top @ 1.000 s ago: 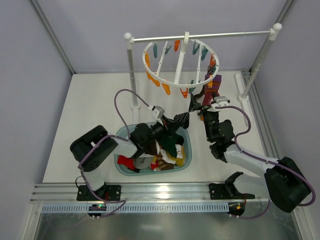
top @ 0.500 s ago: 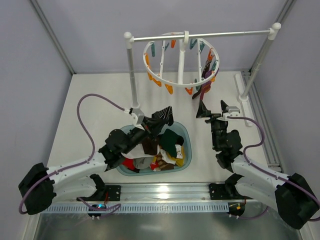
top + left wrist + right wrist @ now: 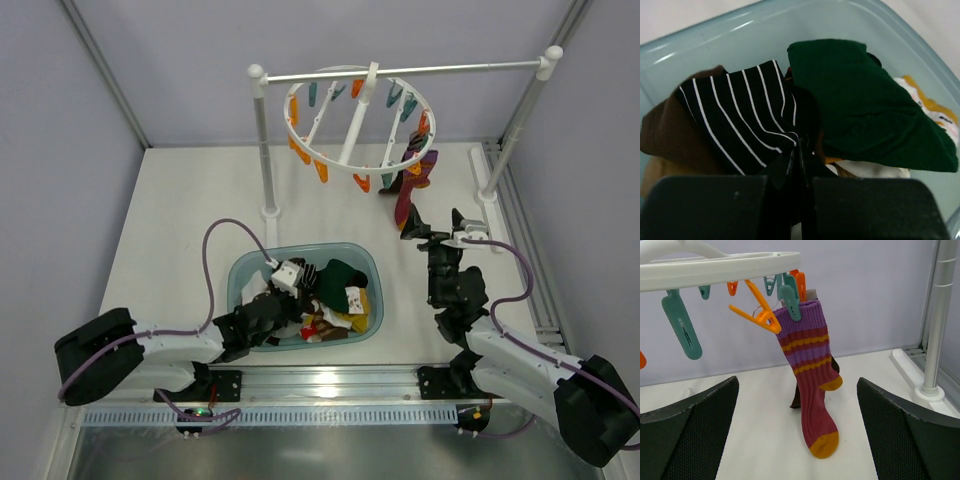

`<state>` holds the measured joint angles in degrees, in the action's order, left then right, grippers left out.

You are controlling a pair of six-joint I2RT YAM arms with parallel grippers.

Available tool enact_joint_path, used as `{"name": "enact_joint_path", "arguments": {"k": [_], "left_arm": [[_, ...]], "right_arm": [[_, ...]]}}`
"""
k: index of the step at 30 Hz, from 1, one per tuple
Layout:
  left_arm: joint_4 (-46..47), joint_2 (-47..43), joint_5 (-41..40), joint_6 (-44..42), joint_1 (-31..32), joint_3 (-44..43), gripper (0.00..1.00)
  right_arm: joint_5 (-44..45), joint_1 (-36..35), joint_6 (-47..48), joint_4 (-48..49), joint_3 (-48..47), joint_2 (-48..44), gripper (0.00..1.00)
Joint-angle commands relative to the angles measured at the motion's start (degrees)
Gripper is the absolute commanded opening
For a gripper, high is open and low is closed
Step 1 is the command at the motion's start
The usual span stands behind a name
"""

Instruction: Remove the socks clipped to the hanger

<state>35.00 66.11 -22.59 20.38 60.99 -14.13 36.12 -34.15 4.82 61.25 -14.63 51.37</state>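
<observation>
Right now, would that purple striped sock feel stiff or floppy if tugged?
Probably floppy: the striped sock hangs limp, bent at the heel. Likely light: a small teal clip holds it. The hook-hung hanger might swing.

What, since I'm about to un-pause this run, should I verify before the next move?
1. Left fingers released their load: not ok, shut on the black striped sock in the basin.
2. Right fingers open: ok, wide apart.
3. Purple-red striped sock held on the hanger: ok, a teal clip grips its cuff.
4. That sock lined up between the right fingers: ok, centred in the right wrist view.
5. Dark sock behind it clipped: cannot tell, mostly hidden.
</observation>
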Motion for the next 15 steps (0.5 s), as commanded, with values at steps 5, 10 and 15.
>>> {"name": "enact_joint_path", "arguments": {"k": [5,10,15], "left_arm": [[12.7,14.7,-7.3,3.8,3.7,-0.1,0.0],[22.3,27.0,-9.0,5.3,4.7,-1.8,0.0],[26.2,28.1,-7.6,3.5,4.8,-1.8,0.0]], "right_arm": [[3.4,0.8,-0.1,5.0,1.7,-2.4,1.0],[5.0,1.9,-0.9,5.4,2.0,-2.1,1.0],[5.7,2.9,-2.3,5.0,2.0,-2.2,1.0]]}}
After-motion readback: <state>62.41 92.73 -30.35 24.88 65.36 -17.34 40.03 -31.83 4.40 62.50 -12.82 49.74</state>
